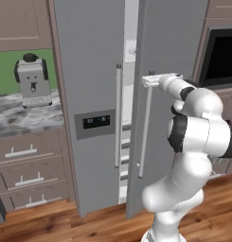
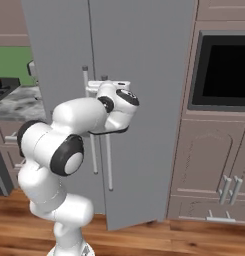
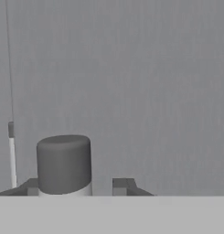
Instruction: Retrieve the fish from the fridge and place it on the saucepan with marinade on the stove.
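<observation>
The left base view shows the tall grey two-door fridge [image 1: 96, 104] with its right door swung partly outward, exposing a narrow strip of pale interior and shelf edges between the doors. The right base view shows the same fridge [image 2: 144, 65] from the other side, where that gap is hidden. The tool [image 1: 151, 79] sits at the top end of the right-door bar handle [image 1: 146, 132]. In the hand view, the grey cylindrical handle end [image 3: 63, 163] stands between the two dark fingertips [image 3: 122, 186], touching or just beside the left one; the jaws are narrowly parted around it, and whether they press on it cannot be told.

Left of the fridge, one white coffee machine [image 1: 32, 81] stands on the marbled bench [image 1: 22, 116] above three brown drawers [image 1: 27, 175]. Right of the fridge, one black built-in oven [image 2: 224, 67] sits in brown cabinets [image 2: 214, 165]. Handles counted: two long bars.
</observation>
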### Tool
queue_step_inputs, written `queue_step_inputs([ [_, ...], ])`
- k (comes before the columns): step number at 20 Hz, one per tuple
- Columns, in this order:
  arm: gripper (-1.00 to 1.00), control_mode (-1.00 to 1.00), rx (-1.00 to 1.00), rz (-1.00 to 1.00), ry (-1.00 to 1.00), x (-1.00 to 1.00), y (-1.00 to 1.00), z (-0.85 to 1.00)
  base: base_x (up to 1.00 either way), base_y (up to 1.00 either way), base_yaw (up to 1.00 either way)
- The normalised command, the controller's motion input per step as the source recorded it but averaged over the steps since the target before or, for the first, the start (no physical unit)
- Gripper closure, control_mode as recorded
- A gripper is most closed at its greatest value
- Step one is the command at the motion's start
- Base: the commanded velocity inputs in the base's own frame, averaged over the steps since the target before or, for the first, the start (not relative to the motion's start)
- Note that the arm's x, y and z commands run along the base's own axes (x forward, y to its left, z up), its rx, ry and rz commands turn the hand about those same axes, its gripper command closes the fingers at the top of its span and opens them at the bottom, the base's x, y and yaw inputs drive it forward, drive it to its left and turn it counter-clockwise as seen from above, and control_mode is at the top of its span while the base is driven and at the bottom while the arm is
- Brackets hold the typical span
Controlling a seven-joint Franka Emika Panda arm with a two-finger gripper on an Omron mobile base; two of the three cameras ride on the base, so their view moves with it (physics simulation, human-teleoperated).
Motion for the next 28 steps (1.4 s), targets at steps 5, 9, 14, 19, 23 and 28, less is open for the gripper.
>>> queue_step_inputs([
  [5, 1.0, -1.0, 0.0, 0.0, 0.03, -0.39, -0.95, 0.06, 0.0, 0.0, 0.0],
  [9, 1.0, -1.0, 0.01, 0.0, 0.03, -0.4, -0.99, 0.07, 0.0, 0.0, 0.0],
  [14, 1.0, -1.0, 0.01, 0.0, 0.02, -0.34, -1.0, 0.03, 0.0, 0.0, 0.0],
  [19, 1.0, -1.0, 0.02, 0.0, 0.03, -0.26, -0.99, 0.0, 0.0, 0.0, 0.0],
  [23, 1.0, -1.0, 0.03, 0.0, 0.03, -0.28, -1.0, 0.0, 0.0, 0.0, 0.0],
  [28, 1.0, -1.0, 0.03, 0.0, 0.03, -0.3, -1.0, 0.0, 0.0, 0.0, 0.0],
])
